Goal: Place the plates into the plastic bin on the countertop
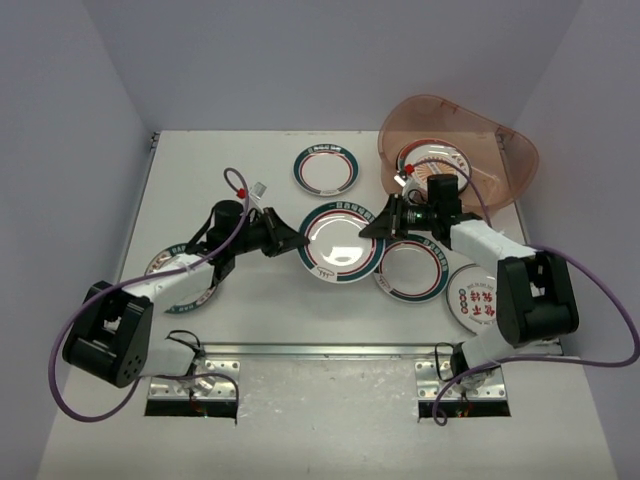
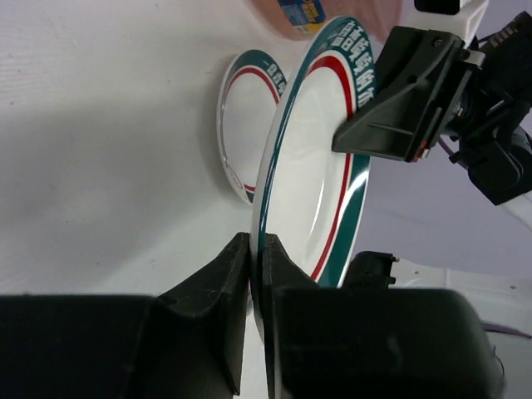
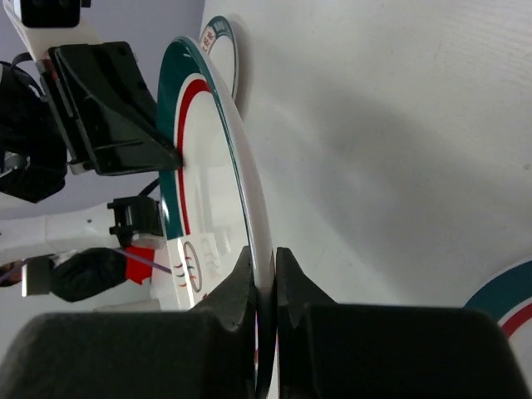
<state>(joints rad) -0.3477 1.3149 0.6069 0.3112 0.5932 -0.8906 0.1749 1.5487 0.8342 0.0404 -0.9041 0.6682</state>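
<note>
A white plate with a teal-and-red rim (image 1: 340, 243) is held above the countertop (image 1: 230, 150) by both grippers. My left gripper (image 1: 300, 241) is shut on its left rim; in the left wrist view (image 2: 258, 253) the jaws pinch the edge of the plate (image 2: 312, 166). My right gripper (image 1: 368, 230) is shut on the right rim, as the right wrist view (image 3: 264, 262) shows on the plate (image 3: 208, 166). The translucent pinkish plastic bin (image 1: 510, 150) stands at the back right and holds one plate (image 1: 432, 160).
More plates lie on the countertop: one behind the held plate (image 1: 326, 168), one to its front right (image 1: 412, 270), a red-lettered one (image 1: 473, 297) by the right arm, and one under the left arm (image 1: 178, 275). Lavender walls surround the table.
</note>
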